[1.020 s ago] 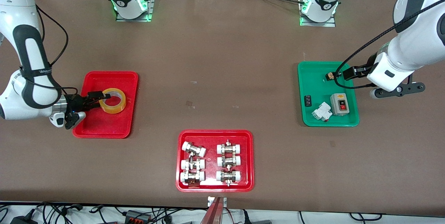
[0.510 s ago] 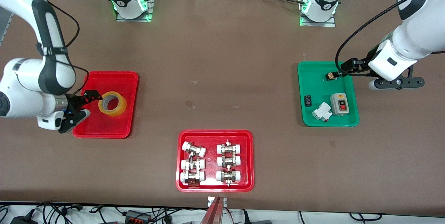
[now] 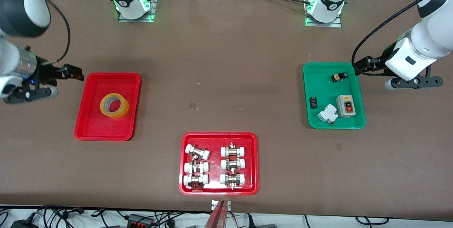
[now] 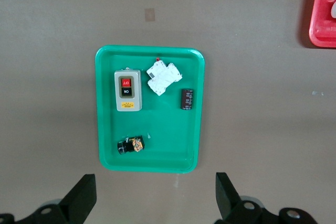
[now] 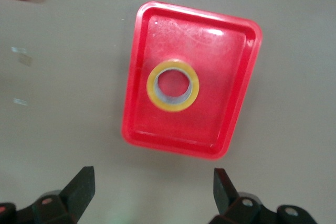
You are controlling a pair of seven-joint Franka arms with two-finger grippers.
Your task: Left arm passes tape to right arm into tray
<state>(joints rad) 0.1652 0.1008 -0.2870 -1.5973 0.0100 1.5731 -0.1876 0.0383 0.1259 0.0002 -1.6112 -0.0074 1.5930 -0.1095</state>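
We see tape (image 3: 114,105) flat in tray (image 3: 92,130), nothing on it. Right gripper (image 3: 72,73) up over bare table beside tray, at right arm's end, fingers spread wide, empty. Fittings tray (image 3: 185,189) nearer camera than tray. Green tray (image 3: 311,121) toward left arm's end; left gripper (image 3: 361,66) over its edge, fingers wide, empty.

You are looking at a robotics lab bench: two arm bases (image 3: 132,3) bolted to a brown-covered table (image 3: 219,61), a green tray (image 3: 320,121) of electrical switch parts, pipe fittings (image 3: 216,166) nearer the camera than the bases, cables (image 3: 70,215) along the table's edge.
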